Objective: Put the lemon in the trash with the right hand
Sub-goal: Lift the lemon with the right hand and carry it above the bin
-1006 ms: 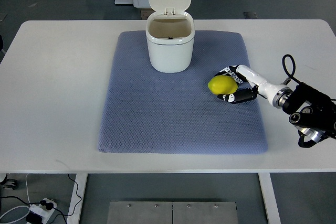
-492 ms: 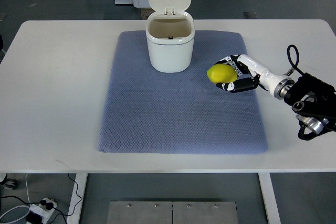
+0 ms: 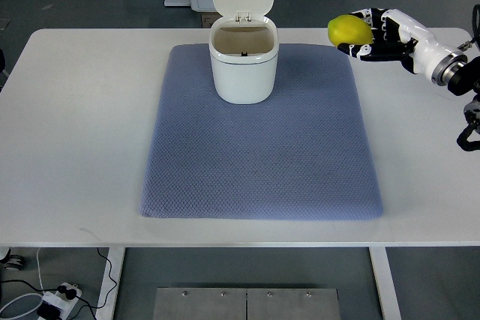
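No readable text, label or number is seen anywhere (trash bin (image 3: 243, 54) and table (image 3: 75, 110) are unmarked).

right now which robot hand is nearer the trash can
Right. The right robot hand holds the lemon to the right of the trash can, near the mat's far right corner. The left robot hand is not in view, so only the right can be placed.
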Action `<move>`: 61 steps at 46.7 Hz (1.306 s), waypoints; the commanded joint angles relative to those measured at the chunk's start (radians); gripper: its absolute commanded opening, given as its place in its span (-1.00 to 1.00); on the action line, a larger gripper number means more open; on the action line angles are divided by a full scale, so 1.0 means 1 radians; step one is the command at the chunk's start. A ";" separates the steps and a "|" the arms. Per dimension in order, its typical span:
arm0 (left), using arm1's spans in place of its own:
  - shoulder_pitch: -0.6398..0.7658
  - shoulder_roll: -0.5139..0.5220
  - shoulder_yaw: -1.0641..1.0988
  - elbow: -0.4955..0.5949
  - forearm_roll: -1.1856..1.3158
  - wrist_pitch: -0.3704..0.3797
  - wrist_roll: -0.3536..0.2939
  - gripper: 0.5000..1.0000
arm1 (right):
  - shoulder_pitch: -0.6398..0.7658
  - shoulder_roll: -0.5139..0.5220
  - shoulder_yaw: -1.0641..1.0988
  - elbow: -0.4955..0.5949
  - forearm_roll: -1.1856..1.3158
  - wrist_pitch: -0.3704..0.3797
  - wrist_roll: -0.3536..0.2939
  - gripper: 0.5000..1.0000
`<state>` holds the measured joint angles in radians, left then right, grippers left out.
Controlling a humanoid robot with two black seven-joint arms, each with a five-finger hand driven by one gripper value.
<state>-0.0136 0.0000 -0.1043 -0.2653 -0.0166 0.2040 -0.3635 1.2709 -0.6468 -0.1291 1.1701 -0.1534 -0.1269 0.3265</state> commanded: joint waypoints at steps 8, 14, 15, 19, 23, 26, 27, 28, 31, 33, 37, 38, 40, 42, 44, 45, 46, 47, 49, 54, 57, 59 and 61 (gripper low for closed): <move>0.000 0.000 0.000 0.000 0.001 0.000 0.000 1.00 | 0.015 0.007 0.003 -0.003 0.005 0.001 -0.021 -1.00; 0.000 0.000 0.000 0.000 0.000 0.000 0.000 1.00 | 0.041 0.015 0.008 -0.006 0.009 0.000 -0.049 -1.00; 0.000 0.000 0.000 0.000 0.000 0.000 0.000 1.00 | 0.042 0.018 0.009 -0.007 0.014 0.000 -0.052 -1.00; 0.000 0.000 0.000 0.000 0.000 0.000 0.000 1.00 | 0.067 0.045 0.008 -0.026 0.038 0.000 -0.057 -1.00; 0.000 0.000 0.000 0.000 0.000 0.000 0.000 1.00 | 0.084 0.085 0.008 -0.053 0.049 -0.002 -0.064 -1.00; 0.000 0.000 0.000 0.000 0.000 0.000 0.000 1.00 | 0.091 0.122 0.008 -0.082 0.049 -0.002 -0.080 -1.00; 0.000 0.000 0.000 0.000 0.001 0.000 0.000 1.00 | 0.094 0.134 0.008 -0.093 0.051 0.000 -0.084 -1.00; 0.000 0.000 0.000 0.000 0.001 0.000 0.000 1.00 | 0.096 0.150 0.008 -0.107 0.052 0.000 -0.087 -1.00; 0.000 0.000 0.000 0.000 0.001 0.000 0.000 1.00 | 0.097 0.191 0.008 -0.147 0.060 0.000 -0.090 -1.00; 0.000 0.000 0.000 0.000 0.001 0.000 0.000 1.00 | 0.097 0.214 0.008 -0.170 0.063 0.001 -0.090 -1.00; 0.000 0.000 0.000 0.000 0.000 0.000 0.000 1.00 | 0.111 0.259 0.003 -0.205 0.063 0.001 -0.099 -1.00; 0.000 0.000 0.000 0.000 0.001 0.000 0.000 1.00 | 0.114 0.269 0.002 -0.213 0.063 0.003 -0.103 -1.00; 0.000 0.000 0.000 0.000 0.000 0.000 0.000 1.00 | 0.116 0.292 0.002 -0.227 0.063 0.003 -0.106 -1.00; 0.000 0.000 0.000 0.000 0.000 0.000 0.000 1.00 | 0.119 0.312 0.002 -0.239 0.063 0.003 -0.110 -1.00; 0.000 0.000 0.000 0.000 0.001 0.000 0.000 1.00 | 0.127 0.331 0.000 -0.253 0.063 0.003 -0.115 -1.00; 0.000 0.000 0.000 0.000 0.001 0.000 0.000 1.00 | 0.130 0.340 -0.001 -0.260 0.063 0.003 -0.116 -1.00; 0.000 0.000 0.000 0.000 0.000 0.000 0.000 1.00 | 0.133 0.351 -0.001 -0.267 0.063 0.003 -0.118 -1.00; 0.000 0.000 0.000 0.000 0.000 0.000 0.000 1.00 | 0.136 0.361 -0.003 -0.274 0.063 0.003 -0.121 -1.00; 0.000 0.000 0.000 0.000 0.000 0.000 0.000 1.00 | 0.137 0.378 -0.004 -0.288 0.063 0.003 -0.124 -1.00; 0.000 0.000 0.000 0.000 0.000 0.000 0.000 1.00 | 0.151 0.418 -0.006 -0.319 0.064 0.003 -0.138 -1.00; 0.000 0.000 0.000 0.000 0.000 0.000 0.000 1.00 | 0.159 0.452 -0.006 -0.345 0.063 0.003 -0.150 -1.00; 0.000 0.000 0.000 0.000 0.001 0.000 0.000 1.00 | 0.160 0.473 -0.007 -0.372 0.063 0.004 -0.153 -1.00; 0.000 0.000 0.000 0.000 0.001 0.000 0.000 1.00 | 0.162 0.493 -0.007 -0.403 0.063 0.009 -0.155 -1.00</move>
<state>-0.0140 0.0000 -0.1044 -0.2654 -0.0163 0.2040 -0.3635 1.4299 -0.1823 -0.1362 0.8092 -0.0899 -0.1236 0.1750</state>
